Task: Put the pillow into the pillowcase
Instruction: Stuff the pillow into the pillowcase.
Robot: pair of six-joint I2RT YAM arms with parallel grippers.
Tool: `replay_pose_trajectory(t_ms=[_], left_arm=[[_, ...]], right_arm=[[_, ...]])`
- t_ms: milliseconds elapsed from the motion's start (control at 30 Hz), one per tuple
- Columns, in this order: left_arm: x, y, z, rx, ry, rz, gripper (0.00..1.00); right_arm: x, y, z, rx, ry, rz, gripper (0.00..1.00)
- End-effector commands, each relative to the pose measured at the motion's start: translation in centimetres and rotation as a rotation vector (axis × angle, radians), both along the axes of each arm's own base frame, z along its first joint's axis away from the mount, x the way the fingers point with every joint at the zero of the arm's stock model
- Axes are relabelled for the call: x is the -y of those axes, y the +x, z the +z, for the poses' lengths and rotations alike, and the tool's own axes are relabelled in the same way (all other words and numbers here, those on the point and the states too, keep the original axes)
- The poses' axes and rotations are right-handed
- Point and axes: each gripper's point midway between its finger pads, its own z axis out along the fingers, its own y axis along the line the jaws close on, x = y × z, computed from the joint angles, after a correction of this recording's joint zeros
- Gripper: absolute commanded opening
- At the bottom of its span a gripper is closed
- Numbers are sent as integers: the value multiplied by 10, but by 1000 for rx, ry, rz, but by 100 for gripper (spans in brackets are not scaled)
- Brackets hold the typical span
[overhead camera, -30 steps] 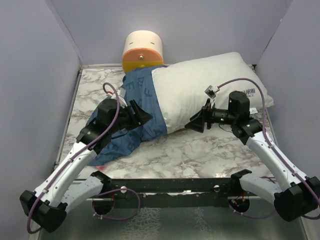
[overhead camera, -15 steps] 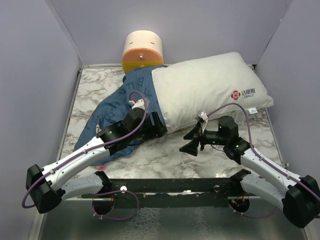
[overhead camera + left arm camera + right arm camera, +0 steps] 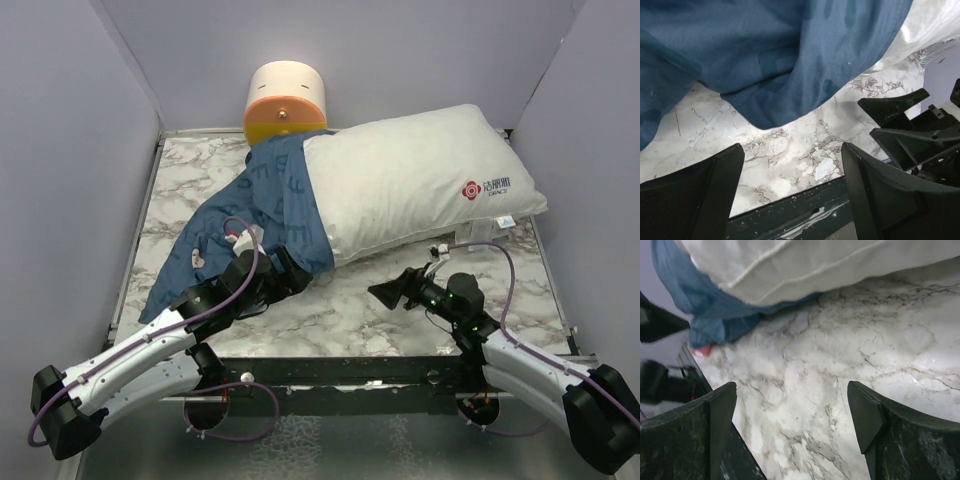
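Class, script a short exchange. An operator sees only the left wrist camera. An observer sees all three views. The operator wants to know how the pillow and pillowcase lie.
Operator: I see only the pillowcase up close. How far in is the pillow?
Observer: Barely. The pillowcase covers just the pillow's left end, and the logo end lies bare.
Operator: Anything behind them?
Observer: A cream-and-orange cylinder stands at the back, just behind the pillowcase.
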Motion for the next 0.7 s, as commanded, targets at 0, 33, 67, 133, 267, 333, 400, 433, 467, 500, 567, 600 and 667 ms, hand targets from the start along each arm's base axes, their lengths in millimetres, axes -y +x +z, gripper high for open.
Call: replay_pose_trajectory(t_ms=[0,33,67,133,267,333,400,433,467,500,567,600,667], left_arm=[[3,19,17,172,92,-73,82],[5,22,16,201,111,-97,83],[6,24,15,226,131,-112,84],[5,31,15,263,164,-115,87],[3,48,13,288,167,-88,89],[8,56,14,296,115,-96,89],[13,65,14,292,74,-109,88],[15,68,13,288,66,-121,88],[16,71,11,284,64,-135,87],[16,74,9,274,70,-143,87],[16,79,4,258,80,-159,86],[16,80,1,247,82,-162,86],[14,84,-4,229,77,-162,83]], right_arm=[[17,37,52,37,223,-269,94],[21,41,56,33,248,-305,95],[24,44,58,25,271,-335,95],[28,51,59,-2,303,-386,99],[23,62,59,-46,330,-410,100],[20,70,54,-73,342,-426,100],[21,78,52,-90,372,-459,100],[20,83,54,-86,389,-467,100],[18,87,54,-81,394,-471,100],[15,92,56,-77,396,-469,100],[9,102,60,-62,404,-465,100],[7,107,63,-54,411,-467,100],[7,116,60,-65,420,-492,99]])
